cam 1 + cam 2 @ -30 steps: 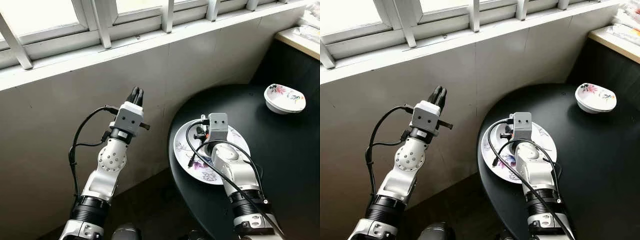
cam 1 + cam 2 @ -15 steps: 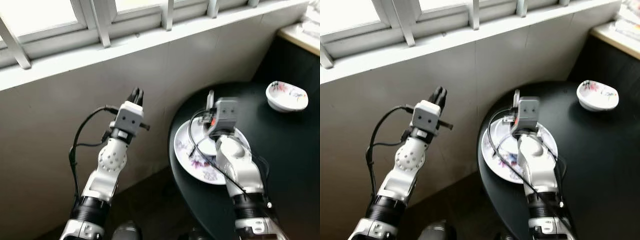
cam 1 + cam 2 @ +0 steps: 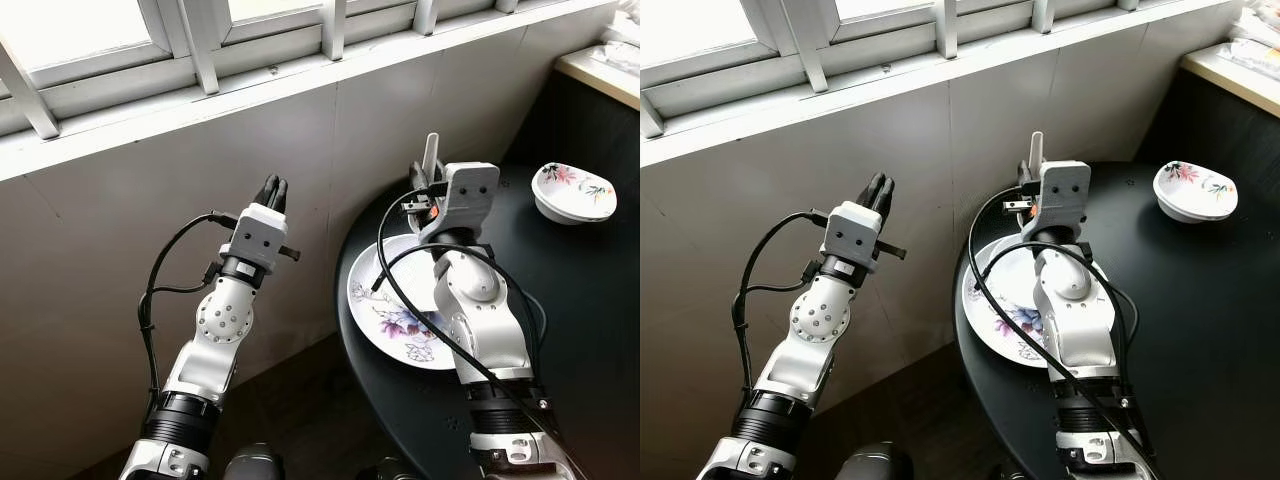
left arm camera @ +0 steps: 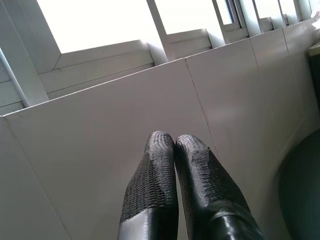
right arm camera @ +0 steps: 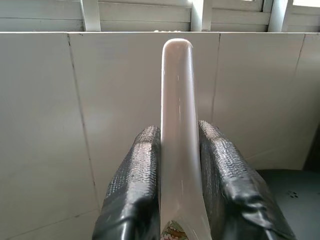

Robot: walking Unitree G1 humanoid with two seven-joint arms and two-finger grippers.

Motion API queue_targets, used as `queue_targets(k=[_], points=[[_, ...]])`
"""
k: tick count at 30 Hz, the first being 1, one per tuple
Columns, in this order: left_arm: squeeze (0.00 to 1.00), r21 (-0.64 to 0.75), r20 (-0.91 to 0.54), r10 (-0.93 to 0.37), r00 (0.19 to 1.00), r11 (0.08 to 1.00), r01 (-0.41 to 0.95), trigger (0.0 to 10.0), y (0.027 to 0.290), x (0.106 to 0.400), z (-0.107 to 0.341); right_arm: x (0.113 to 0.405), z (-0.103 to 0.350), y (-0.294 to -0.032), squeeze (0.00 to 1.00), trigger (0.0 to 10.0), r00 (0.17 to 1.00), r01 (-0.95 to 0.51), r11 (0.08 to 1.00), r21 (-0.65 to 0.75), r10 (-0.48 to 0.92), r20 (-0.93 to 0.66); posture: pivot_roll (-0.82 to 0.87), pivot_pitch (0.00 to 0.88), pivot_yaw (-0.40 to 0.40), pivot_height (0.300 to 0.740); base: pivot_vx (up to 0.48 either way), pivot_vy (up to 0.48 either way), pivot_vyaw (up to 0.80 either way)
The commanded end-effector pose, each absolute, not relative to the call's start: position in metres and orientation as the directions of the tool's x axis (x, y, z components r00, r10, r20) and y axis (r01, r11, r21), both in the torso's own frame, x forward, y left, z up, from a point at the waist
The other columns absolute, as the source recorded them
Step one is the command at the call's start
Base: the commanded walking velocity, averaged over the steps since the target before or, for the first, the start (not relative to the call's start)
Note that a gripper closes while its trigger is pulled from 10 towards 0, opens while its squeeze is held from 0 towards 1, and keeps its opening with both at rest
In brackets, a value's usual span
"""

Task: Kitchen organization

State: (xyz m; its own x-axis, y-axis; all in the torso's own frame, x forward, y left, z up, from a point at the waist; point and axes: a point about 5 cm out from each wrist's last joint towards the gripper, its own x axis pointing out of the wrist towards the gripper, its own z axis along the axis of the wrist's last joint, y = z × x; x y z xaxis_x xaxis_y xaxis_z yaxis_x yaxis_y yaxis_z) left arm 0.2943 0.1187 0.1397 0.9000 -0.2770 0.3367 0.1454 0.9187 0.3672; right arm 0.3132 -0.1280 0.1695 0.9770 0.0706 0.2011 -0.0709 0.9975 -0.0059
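Spoon [image 5: 178, 140] handle pinched by right gripper [image 5: 178, 165], bowl end hidden; left gripper [image 4: 174, 165] closed, empty.

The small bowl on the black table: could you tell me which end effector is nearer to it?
Right. The right end effector, gripping a spoon, is raised above the plate, left of the bowl. The left end effector is off the table by the wall.

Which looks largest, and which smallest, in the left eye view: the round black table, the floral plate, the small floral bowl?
1. Round black table, largest by far.
2. Floral plate, partly hidden by the right arm.
3. Small floral bowl, smallest; it stands farther from the camera, so the true gap to the plate may be less.
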Motion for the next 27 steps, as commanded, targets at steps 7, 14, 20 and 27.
queue_targets(k=[7, 14, 20, 27], points=[[0.0, 0.375, 0.33, -0.284, 0.9, 0.915, 0.151, 10.0, 0.122, 0.294, 0.14, 0.308, 0.173, -0.122, 0.0, 10.0, 0.967, -0.098, 0.994, -0.049, 0.106, 0.232, 0.15, 0.0, -0.027, 0.74, 0.0, 0.0, 0.0], [0.0, 0.352, 0.323, -0.266, 0.908, 0.924, 0.146, 10.0, 0.13, 0.292, 0.142, 0.3, 0.172, -0.114, 0.0, 10.0, 0.948, -0.133, 0.979, -0.157, 0.172, 0.269, 0.15, 0.0, -0.025, 0.74, 0.0, 0.0, 0.0], [0.0, 0.368, 0.306, -0.29, 0.907, 0.914, 0.169, 10.0, 0.137, 0.284, 0.141, 0.291, 0.17, -0.113, 0.0, 10.0, 0.94, -0.14, 0.97, -0.197, 0.193, 0.281, 0.15, 0.0, -0.024, 0.74, 0.0, 0.0, 0.0], [0.0, 0.374, 0.272, -0.282, 0.92, 0.912, 0.169, 10.0, 0.15, 0.274, 0.134, 0.281, 0.163, -0.115, 0.0, 10.0, 0.939, -0.136, 0.964, -0.228, 0.199, 0.281, 0.15, 0.0, -0.021, 0.74, 0.0, 0.0, 0.0]])
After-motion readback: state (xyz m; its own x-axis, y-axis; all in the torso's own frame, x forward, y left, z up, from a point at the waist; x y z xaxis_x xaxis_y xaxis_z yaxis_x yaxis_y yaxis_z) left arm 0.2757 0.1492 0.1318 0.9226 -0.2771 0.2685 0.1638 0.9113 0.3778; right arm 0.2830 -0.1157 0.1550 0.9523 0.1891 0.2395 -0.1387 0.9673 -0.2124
